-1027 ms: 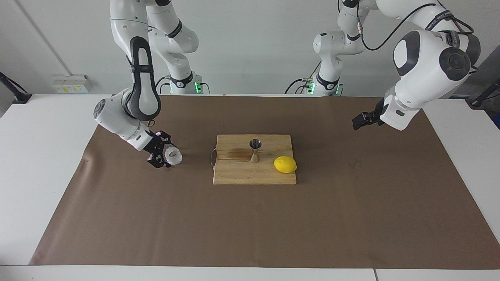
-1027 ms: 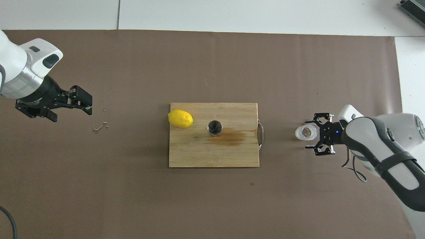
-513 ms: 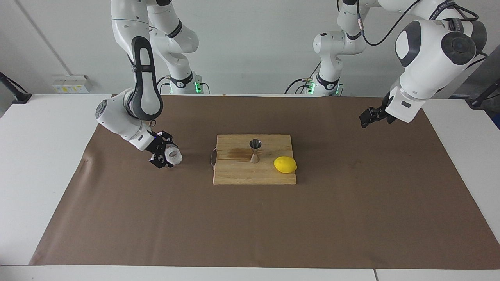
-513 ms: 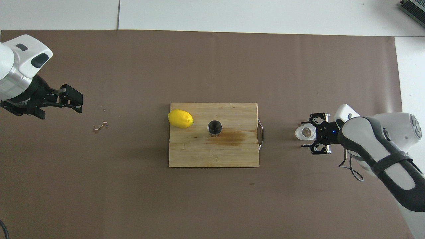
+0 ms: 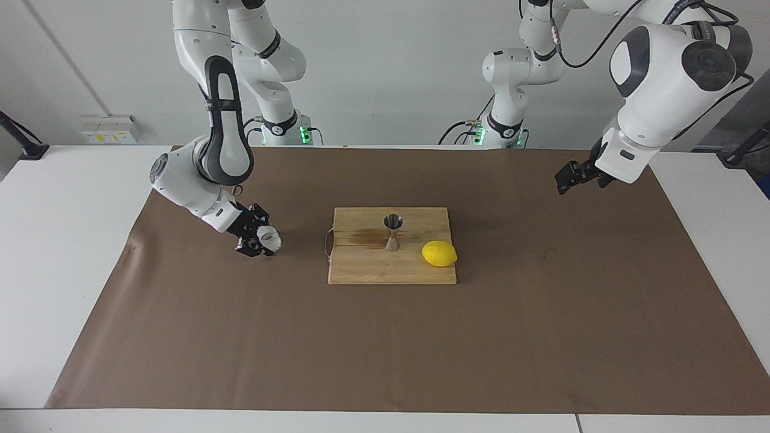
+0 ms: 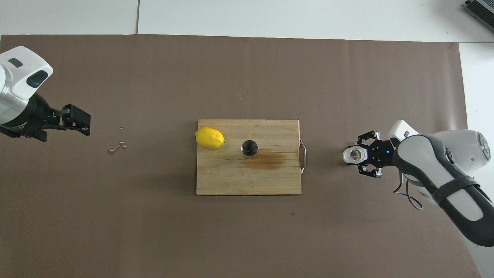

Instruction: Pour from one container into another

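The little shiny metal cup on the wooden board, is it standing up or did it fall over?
Standing up. The jigger stands on its narrow foot on the cutting board, open mouth upward; the overhead view looks straight into that mouth. The lemon lies beside it.

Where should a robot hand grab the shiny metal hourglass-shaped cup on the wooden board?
Probably at the narrow waist of the shiny steel hourglass-shaped jigger, coming level from the right arm's end. It stands upright, its cones flare above and below the waist, and the yellow lemon crowds its other flank.
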Available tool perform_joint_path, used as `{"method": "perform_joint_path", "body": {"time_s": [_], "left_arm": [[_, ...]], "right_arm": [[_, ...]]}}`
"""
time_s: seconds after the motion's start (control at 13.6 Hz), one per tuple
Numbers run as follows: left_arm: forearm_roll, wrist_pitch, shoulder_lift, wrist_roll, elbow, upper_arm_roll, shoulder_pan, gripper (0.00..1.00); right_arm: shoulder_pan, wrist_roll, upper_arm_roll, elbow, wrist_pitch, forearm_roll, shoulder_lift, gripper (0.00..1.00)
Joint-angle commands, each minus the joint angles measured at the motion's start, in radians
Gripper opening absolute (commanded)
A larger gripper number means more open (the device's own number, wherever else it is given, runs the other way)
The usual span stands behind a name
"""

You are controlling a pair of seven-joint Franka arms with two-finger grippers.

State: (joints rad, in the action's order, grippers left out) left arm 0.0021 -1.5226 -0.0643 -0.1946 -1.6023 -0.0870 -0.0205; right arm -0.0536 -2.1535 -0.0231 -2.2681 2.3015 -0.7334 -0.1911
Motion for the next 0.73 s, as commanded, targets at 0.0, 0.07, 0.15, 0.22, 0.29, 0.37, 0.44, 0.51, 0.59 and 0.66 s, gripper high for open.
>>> {"method": "perform_joint_path", "body": {"time_s": [0.0, 0.07, 0.15, 0.22, 0.29, 0.37, 0.44, 0.51, 0.59, 0.66], "left_arm": [[-0.013, -0.041, 0.044, 0.032, -0.056, 0.094, -0.071, 1.00], [-0.046, -0.034, 0.064, 0.084, -0.056, 0.163, -0.108, 1.00], [-0.048, -0.024, 0.081, 0.137, -0.059, 0.171, -0.102, 1.00], [-0.048, -0.016, 0.089, 0.145, -0.057, 0.170, -0.090, 1.00], [-0.047, -0.005, 0.093, 0.147, -0.051, 0.158, -0.070, 1.00], [-0.045, 0.008, 0.098, 0.149, -0.047, 0.111, -0.031, 1.00], [-0.042, 0.019, 0.104, 0.149, -0.042, 0.052, 0.020, 1.00], [-0.037, 0.025, 0.107, 0.147, -0.042, 0.012, 0.049, 1.00], [-0.031, 0.030, 0.110, 0.147, -0.042, 0.006, 0.054, 1.00], [-0.028, 0.036, 0.113, 0.147, -0.042, 0.004, 0.053, 1.00]], "right_arm": [[0.004, -0.019, 0.006, 0.024, 0.015, -0.037, 0.004, 0.29], [0.006, -0.006, 0.008, 0.027, 0.015, -0.037, 0.009, 0.29], [0.006, 0.018, 0.018, 0.030, 0.016, -0.037, 0.013, 0.29], [0.006, 0.036, 0.034, 0.044, 0.013, -0.037, 0.013, 0.29], [0.006, 0.056, 0.038, 0.048, 0.013, -0.035, 0.018, 0.29], [0.006, 0.081, 0.048, 0.053, 0.012, -0.035, 0.022, 0.29], [0.006, 0.108, 0.060, 0.064, 0.010, -0.034, 0.024, 0.29], [0.006, 0.145, 0.072, 0.074, 0.009, -0.024, 0.032, 0.29], [0.008, 0.191, 0.083, 0.079, 0.007, -0.021, 0.035, 0.29], [0.029, 0.234, 0.089, 0.094, 0.006, -0.018, 0.038, 0.29]]}}
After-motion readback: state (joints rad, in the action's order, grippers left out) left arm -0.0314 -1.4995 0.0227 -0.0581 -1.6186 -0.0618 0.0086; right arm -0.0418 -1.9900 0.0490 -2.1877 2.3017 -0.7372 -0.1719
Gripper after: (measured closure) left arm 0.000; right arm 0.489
